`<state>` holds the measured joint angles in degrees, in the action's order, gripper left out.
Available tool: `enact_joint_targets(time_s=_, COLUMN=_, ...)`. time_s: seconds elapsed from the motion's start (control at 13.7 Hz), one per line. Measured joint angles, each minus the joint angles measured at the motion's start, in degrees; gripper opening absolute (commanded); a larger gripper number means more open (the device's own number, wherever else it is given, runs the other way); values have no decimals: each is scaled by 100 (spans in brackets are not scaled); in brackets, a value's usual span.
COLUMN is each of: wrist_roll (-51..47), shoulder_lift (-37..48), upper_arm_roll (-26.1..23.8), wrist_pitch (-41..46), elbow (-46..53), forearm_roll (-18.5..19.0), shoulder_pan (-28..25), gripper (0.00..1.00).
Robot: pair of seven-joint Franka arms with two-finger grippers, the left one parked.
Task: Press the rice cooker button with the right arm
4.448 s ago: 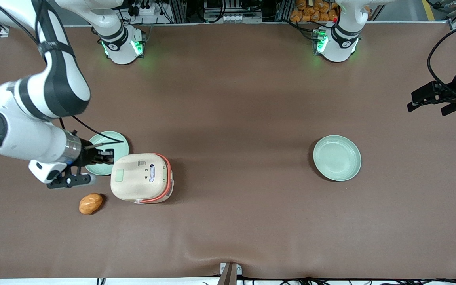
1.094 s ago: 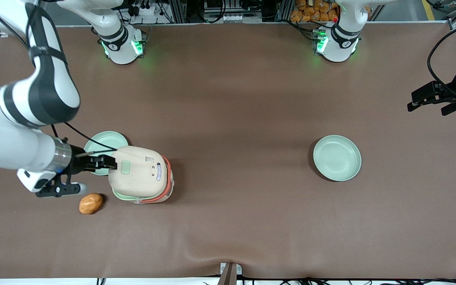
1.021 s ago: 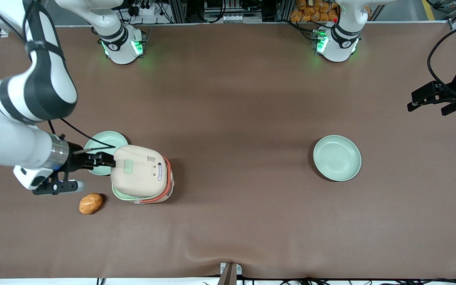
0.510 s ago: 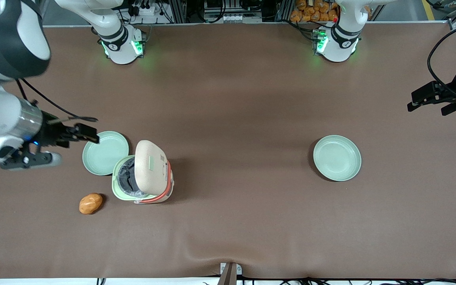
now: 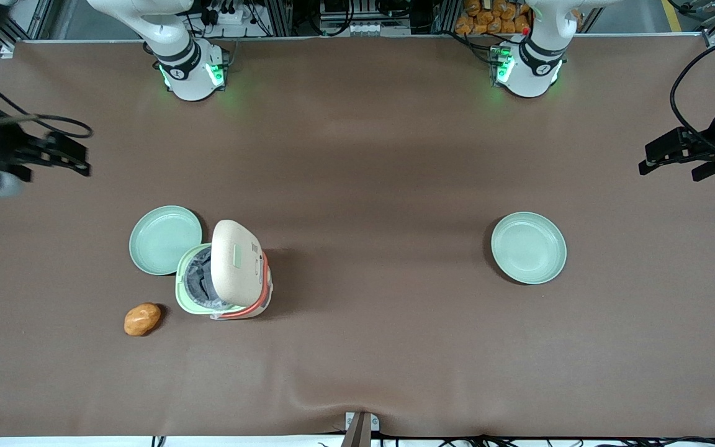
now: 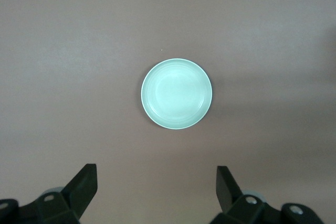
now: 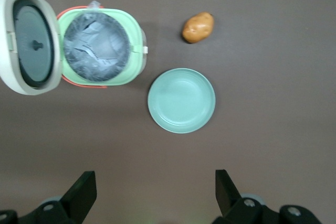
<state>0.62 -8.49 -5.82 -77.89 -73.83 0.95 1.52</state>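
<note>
The rice cooker (image 5: 224, 279) stands on the brown table with its cream lid (image 5: 237, 262) swung up and open, showing the dark inner pot (image 5: 199, 279) and pale green rim. In the right wrist view the cooker (image 7: 100, 46) shows from above with the lid (image 7: 26, 39) hinged aside. My right arm's gripper (image 5: 66, 155) is open and empty, raised high at the working arm's end of the table, farther from the front camera than the cooker and well apart from it. Its open fingers frame bare table in the wrist view (image 7: 155, 195).
A mint-green plate (image 5: 165, 239) lies close to the cooker and also shows in the right wrist view (image 7: 181, 100). A potato (image 5: 142, 318) lies nearer the front camera (image 7: 198, 27). A second green plate (image 5: 528, 247) lies toward the parked arm's end (image 6: 177, 94).
The lid, nearly closed a second ago, has sprung fully open. My gripper has drawn away from the cooker's front, rising and moving farther from the front camera toward the table's edge.
</note>
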Motion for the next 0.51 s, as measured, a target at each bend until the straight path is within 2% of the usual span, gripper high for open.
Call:
enact_joint_targets(time_s=0.22, wrist_roll=98, shoulder_lift=51, upper_arm_roll=31, wrist_pitch=173, elbow=-92, forearm_roll=-1, shoulder_pan=311, gripper=100)
enact_joint_targets(time_s=0.51, wrist_roll=99, shoulder_lift=65, upper_arm_roll=194, wrist_pitch=431, elbow=-118, forearm_roll=-1, shoulder_pan=347, gripper=100)
